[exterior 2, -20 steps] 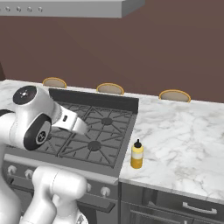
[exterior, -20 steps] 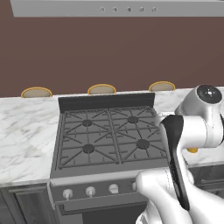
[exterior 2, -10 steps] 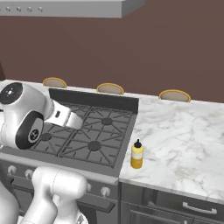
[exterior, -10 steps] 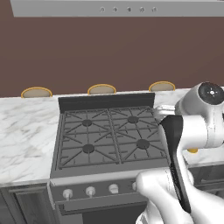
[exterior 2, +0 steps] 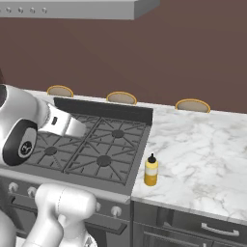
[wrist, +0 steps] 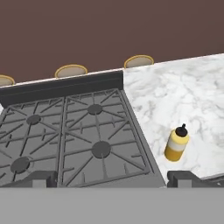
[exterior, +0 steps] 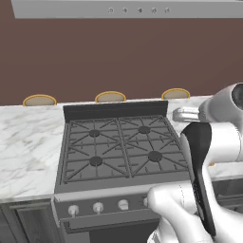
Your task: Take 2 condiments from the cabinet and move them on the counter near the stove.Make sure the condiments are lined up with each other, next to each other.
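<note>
A yellow squeeze bottle with a dark nozzle, one of the condiments, stands upright on the white marble counter, close to the right edge of the stove. The hand view shows the bottle at the lower right, beyond the right fingertip. My gripper is open and empty, hovering over the front of the stove, apart from the bottle. My white arm rises at the right of the left base view, beside the stove. The cabinet is out of view.
Three tan round-topped things line the far edge of the counter against the brown wall. A grey range hood hangs above the stove. More marble counter lies left of the stove. A drawer with a silver handle sits under the right counter.
The arm has drawn back a little toward the robot's own side, away from the bottle. The bottle stands where it was.
</note>
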Available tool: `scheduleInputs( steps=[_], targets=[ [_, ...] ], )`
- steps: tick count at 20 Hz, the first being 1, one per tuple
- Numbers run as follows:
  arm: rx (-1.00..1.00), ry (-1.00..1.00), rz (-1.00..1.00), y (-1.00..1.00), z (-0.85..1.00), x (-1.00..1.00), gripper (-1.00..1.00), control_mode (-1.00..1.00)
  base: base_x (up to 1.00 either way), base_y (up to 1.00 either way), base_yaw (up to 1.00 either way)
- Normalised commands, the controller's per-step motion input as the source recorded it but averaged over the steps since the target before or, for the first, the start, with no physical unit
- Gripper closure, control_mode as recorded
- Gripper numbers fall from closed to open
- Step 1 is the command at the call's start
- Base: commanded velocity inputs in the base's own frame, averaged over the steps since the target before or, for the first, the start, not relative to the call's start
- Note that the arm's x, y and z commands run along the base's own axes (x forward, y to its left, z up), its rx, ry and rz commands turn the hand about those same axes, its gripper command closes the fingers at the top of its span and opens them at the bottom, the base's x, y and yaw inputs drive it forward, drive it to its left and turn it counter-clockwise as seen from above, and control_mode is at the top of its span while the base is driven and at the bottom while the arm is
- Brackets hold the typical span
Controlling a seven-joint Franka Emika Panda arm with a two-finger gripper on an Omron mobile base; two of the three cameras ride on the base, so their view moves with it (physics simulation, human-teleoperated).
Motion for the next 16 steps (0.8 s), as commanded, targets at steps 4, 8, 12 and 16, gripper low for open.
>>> scheduleInputs(
  steps=[4,8,12,16],
  targets=[
    [0.00,0.00,0.00,0.00,0.35,-0.40,-1.00,-1.00,0.00,0.00,0.00],
    [0.00,-0.03,0.00,0.00,0.04,-0.42,-1.00,-1.00,0.00,0.00,0.00],
    [0.00,-0.04,0.00,0.01,0.00,-0.28,-1.00,-1.00,0.00,0.00,0.00],
    [0.00,-0.09,0.00,0.00,0.00,-0.29,-1.00,-1.00,0.00,0.00,0.00]
  ],
)
